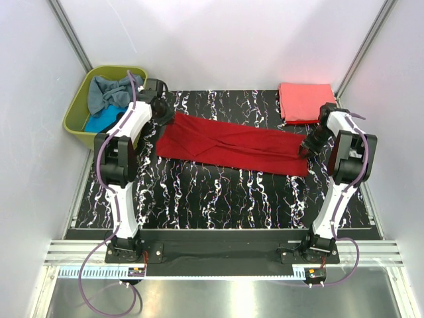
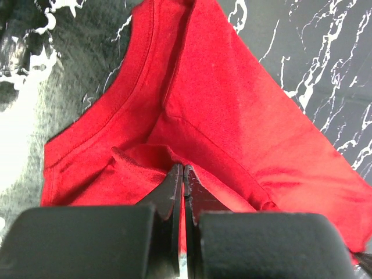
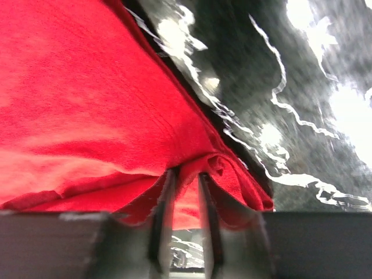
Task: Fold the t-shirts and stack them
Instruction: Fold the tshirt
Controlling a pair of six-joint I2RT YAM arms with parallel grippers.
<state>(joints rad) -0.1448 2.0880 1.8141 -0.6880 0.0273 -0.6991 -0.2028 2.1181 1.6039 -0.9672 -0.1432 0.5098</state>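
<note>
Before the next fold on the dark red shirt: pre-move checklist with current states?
1. Left gripper pinching the dark red shirt at its collar end: ok.
2. Right gripper gripping the opposite end: cannot tell; jaws slightly apart, cloth bunched between them.
3. Shirt stretched out across the table, none over an edge: ok.
4. Folded coral-pink shirt apart from the red one: ok.
5. Grey-blue shirt and turquoise shirt inside the basket: ok.
</note>
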